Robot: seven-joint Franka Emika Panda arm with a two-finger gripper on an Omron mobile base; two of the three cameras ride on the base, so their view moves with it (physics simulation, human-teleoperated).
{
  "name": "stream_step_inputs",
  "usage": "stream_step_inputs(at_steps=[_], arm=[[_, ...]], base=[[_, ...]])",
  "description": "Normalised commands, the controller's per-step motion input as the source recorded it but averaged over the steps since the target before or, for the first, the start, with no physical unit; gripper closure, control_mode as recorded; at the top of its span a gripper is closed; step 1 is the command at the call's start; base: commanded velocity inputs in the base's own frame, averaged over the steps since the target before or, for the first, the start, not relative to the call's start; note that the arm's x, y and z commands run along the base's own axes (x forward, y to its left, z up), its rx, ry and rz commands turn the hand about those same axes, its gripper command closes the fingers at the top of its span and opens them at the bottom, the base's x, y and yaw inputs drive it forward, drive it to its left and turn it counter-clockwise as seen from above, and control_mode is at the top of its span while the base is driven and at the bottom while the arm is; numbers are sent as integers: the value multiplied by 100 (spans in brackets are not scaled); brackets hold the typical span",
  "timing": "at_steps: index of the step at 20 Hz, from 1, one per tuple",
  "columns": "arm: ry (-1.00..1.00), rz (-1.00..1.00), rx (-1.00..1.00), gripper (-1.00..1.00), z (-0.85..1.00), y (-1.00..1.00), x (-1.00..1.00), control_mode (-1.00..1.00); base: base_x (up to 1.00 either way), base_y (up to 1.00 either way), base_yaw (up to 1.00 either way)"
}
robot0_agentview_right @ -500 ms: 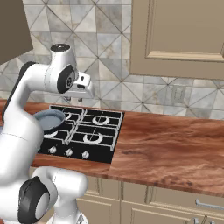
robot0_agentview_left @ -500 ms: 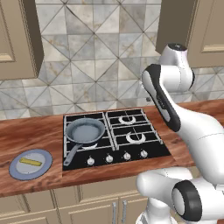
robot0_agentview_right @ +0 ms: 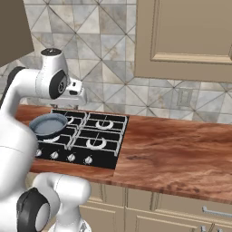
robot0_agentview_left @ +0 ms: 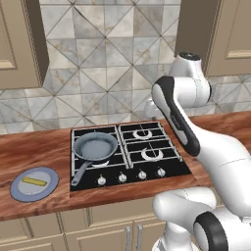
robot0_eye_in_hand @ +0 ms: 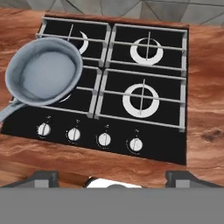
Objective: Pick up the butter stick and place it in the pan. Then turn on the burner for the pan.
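Two containers for you to check. The pan [robot0_agentview_left: 95, 145] sits on the front-left burner [robot0_agentview_left: 100, 162] of the black cooktop [robot0_agentview_left: 128, 153], its dark handle [robot0_agentview_left: 80, 172] pointing toward the front-left corner. You see bare grey-blue metal inside it, nothing in it; the hand view [robot0_eye_in_hand: 43, 75] confirms that from above. The ring under it is mostly covered, only a sliver shows at the pan's near edge.

The second is the round blue-grey plate [robot0_agentview_left: 34, 183] on the wooden counter [robot0_agentview_left: 39, 147], left of the cooktop and well apart from the pan. The butter stick [robot0_agentview_left: 34, 182] lies flat in the middle of it, a thin yellow bar.

The gripper [robot0_eye_in_hand: 111, 175] hangs high above the front edge of the cooktop, looking down at the four knobs [robot0_eye_in_hand: 105, 139] and all four rings. Its fingers [robot0_eye_in_hand: 43, 177] stand wide apart at the bottom corners of the hand view, with nothing between them. In the base views the hand [robot0_agentview_right: 74, 95] is partly hidden behind the arm's own links, so you probably can't read the jaw gap there.

The two right rings are uncovered; the back-left one is partly hidden by the pan. No flame is visible at any of them.
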Motion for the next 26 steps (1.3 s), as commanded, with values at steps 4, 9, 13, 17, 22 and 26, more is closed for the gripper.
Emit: stream_step_inputs(at_steps=[4, 9, 13, 17, 22, 26], arm=[[12, 8, 0, -100, -3, 51, -15, -100], [9, 8, 0, -100, -11, 42, -11, -100], [10, 10, 0, -100, -7, 35, -4, -100], [8, 8, 0, -100, -8, 44, 0, -100], [9, 7, 0, -100, -15, 47, 0, -100], [7, 7, 0, -100, -9, 44, -3, -100]], base=[[0, 0, 0], [0, 0, 0], [0, 0, 0], [0, 0, 0], [0, 0, 0], [0, 0, 0]])
